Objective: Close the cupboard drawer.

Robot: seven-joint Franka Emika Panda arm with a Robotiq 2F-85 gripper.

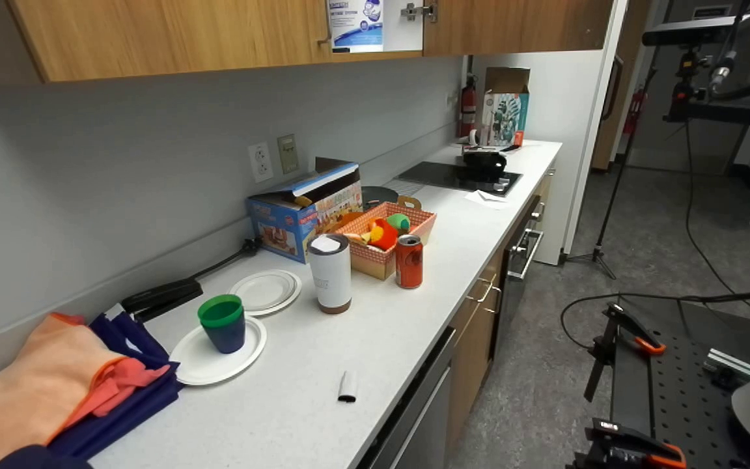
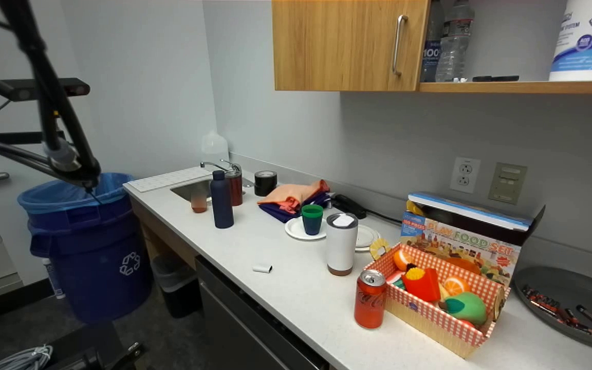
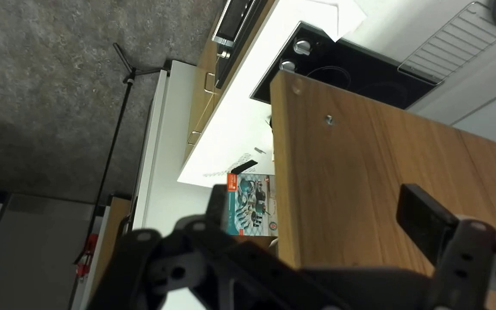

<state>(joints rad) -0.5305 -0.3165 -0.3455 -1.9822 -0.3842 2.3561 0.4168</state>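
Nearest of all, the pincer (image 3: 317, 211) stands wide with nothing clamped; past its gap the cupboard door (image 3: 360, 172), standing open, reaches toward two o'clock, contact unclear. Farther out lie the white surface (image 3: 241, 116) at eleven and the black cooktop (image 3: 368, 77) just past twelve. I judge the step as lining up; the next move probably calls for pushing the door's outer face homeward.

Cupboard door (image 1: 518, 26) cropped (top edge)
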